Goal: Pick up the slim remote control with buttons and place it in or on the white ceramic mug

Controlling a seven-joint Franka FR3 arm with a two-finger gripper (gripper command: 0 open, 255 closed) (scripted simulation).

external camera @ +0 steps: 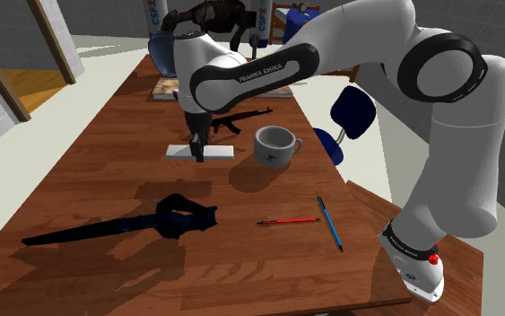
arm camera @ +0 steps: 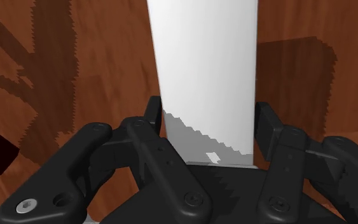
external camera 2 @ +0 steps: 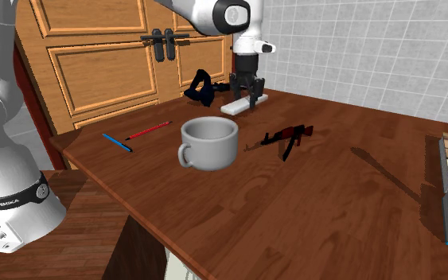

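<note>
Shoulder view: seeing the all-black two-finger gripper (external camera: 196, 151) pointed straight down onto a slim, flat, plain white remote control (external camera: 222, 151), mid-span on the dark brown wooden tabletop (external camera: 89, 179). Reads as lying flat on the wood, as far as this angle tells.

Wrist view: confirms a clamp across the remote's width, with black fingers (arm camera: 153, 111) tight against both long edges of the white slab (arm camera: 206, 70). Calling it gripped, not lifted.

Mug check: spotting the white rounded mug with side handle (external camera: 274, 145) upright, opening up, just toward the shoulder view's right of the remote and apart from it. From the second exterior view, putting the mug (external camera 2: 210, 143) nearest the camera, with the remote (external camera 2: 231, 107) and gripper (external camera 2: 248, 99) behind it.

Also logging on the table:
- small black-and-red toy rifle (external camera: 238, 119), past the mug in the shoulder view, near it but not touching
- long dark navy scissor-like tool (external camera: 174, 220), toward the shoulder view's lower left, well apart from the remote
- thin red pencil (external camera: 288, 221) and thin blue pen (external camera: 330, 223), close together on the stand side

Noting panelled wooden cabinet doors (external camera 2: 95, 56) and a grey tiled wall (external camera 2: 373, 48) behind the table in the second exterior view.
</note>
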